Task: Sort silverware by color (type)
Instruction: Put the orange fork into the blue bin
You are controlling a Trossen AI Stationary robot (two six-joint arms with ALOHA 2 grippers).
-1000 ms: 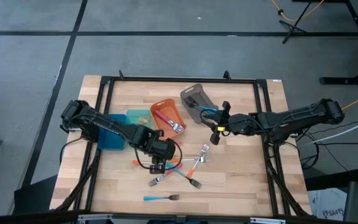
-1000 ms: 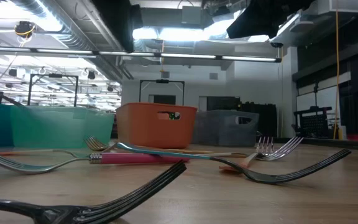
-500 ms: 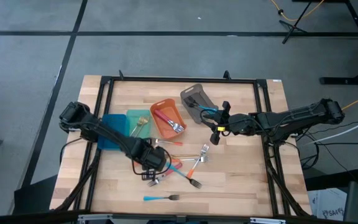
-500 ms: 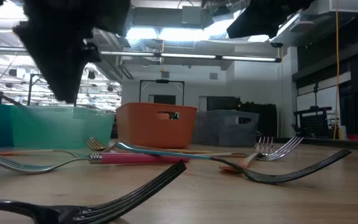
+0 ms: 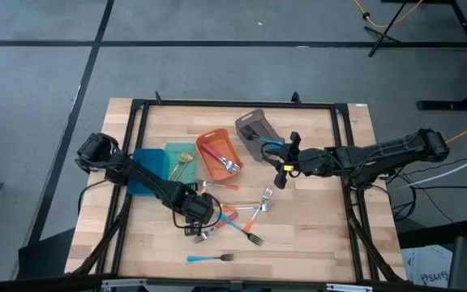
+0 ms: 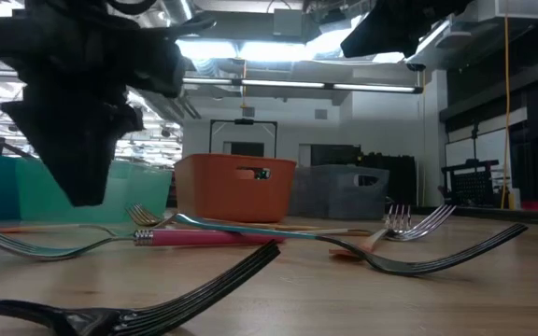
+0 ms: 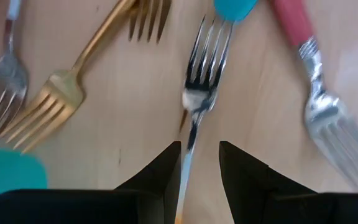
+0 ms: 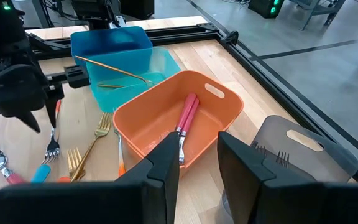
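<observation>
Steel-tined fork (image 7: 194, 106), slim handle between left tool (image 7: 199, 163) fingers

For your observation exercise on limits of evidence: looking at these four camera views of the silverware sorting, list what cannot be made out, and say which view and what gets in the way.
- Left wrist view: the handle of the fork between the left gripper fingers is cut off by the frame edge.
- High view: the same gripper has its fingertips hidden under the arm.
- Low view: the teal bin is partly blocked by the dark gripper.
- Right wrist view: the grey bin contents are hidden by its wall and the right gripper.

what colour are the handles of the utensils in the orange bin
Red/pink handles, seen best in the right wrist view.
</observation>
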